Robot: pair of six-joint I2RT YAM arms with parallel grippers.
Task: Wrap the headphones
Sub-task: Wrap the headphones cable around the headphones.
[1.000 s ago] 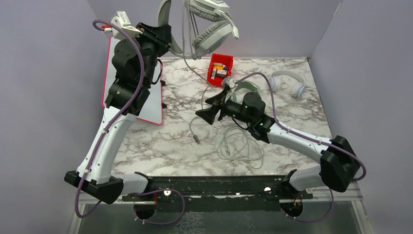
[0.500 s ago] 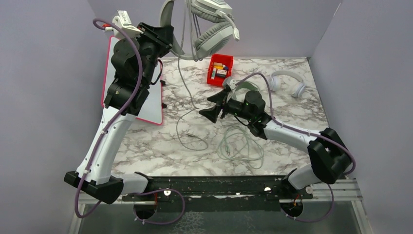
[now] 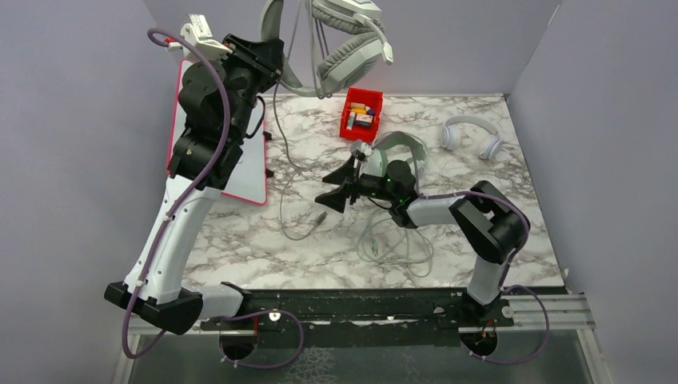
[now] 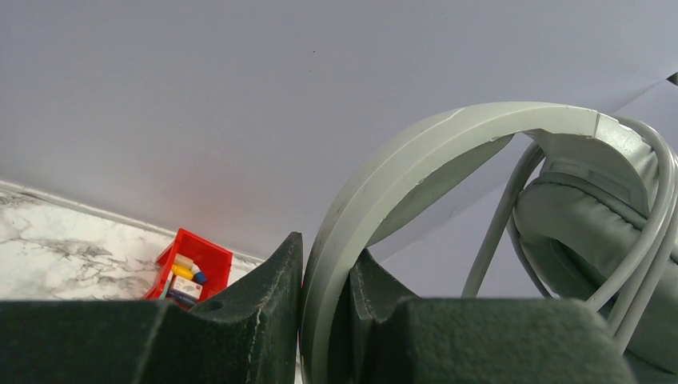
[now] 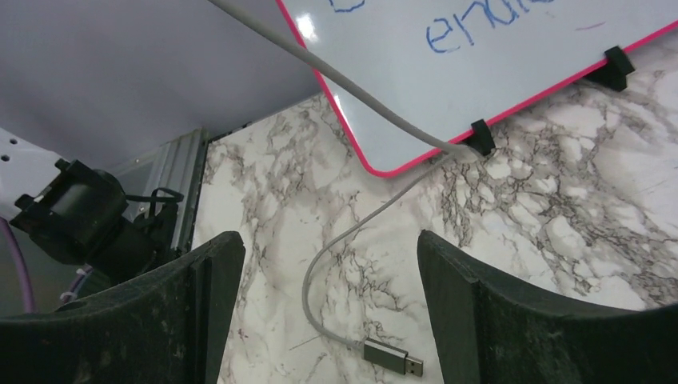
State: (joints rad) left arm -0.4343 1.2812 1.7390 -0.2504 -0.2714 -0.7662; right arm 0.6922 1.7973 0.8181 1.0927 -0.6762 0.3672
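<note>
Grey-white headset [image 3: 352,56] — top cropped, mint headset [image 3: 404,139] half-hidden

The grey-white headset [image 3: 345,44] is held aloft by its headband in the left gripper [image 3: 274,70]. Its cable [image 3: 276,128] is trailed down onto the marble desk [image 3: 496,208], where the plug [image 3: 320,217] is laid. The right gripper [image 3: 330,190] is seen near that plug, fingers [image 3: 340,170] spread. The mint-green headset [image 3: 397,146] is partly hidden behind the right arm [image 3: 480,216], and the white headset [image 3: 472,130] is set well apart.
</note>
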